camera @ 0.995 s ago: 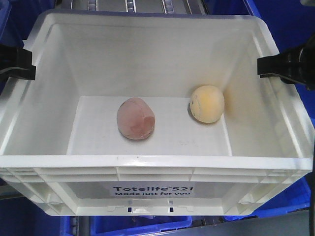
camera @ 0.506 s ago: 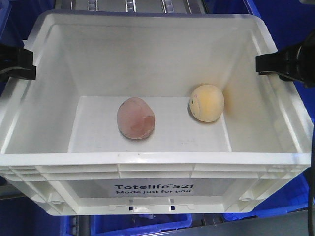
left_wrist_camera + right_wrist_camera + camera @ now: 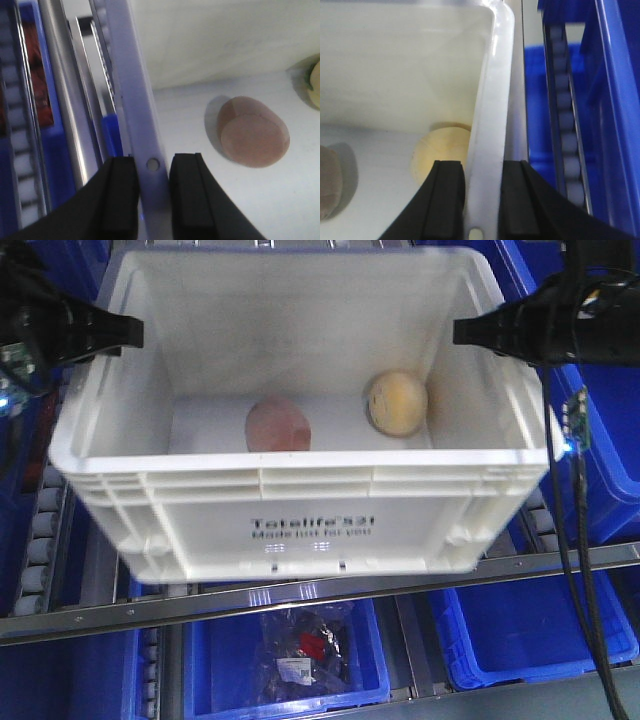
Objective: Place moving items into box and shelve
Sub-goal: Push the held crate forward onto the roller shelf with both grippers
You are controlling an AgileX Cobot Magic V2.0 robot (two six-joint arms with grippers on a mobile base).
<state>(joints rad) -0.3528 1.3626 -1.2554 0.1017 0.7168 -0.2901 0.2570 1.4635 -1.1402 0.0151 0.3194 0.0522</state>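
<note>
Roller rack (image 3: 45,540) with blue bins (image 3: 500,640) around and below. Box (image 3: 300,530) over rack rails; resting or lifted, cannot tell. Its long axis runs left-right between arms. Left gripper (image 3: 152,167) clenched on left wall rim, 1 finger inside, 1 outside. Right gripper (image 3: 482,172) clamped same way on right wall rim. Pink ball (image 3: 278,425) near centre of box floor. Yellow ball (image 3: 395,403) at floor's right edge, nearer right gripper. Both 2 items boxed, so shelving likely in hand. Arms mirror each other and need equal push, else box skews.
</note>
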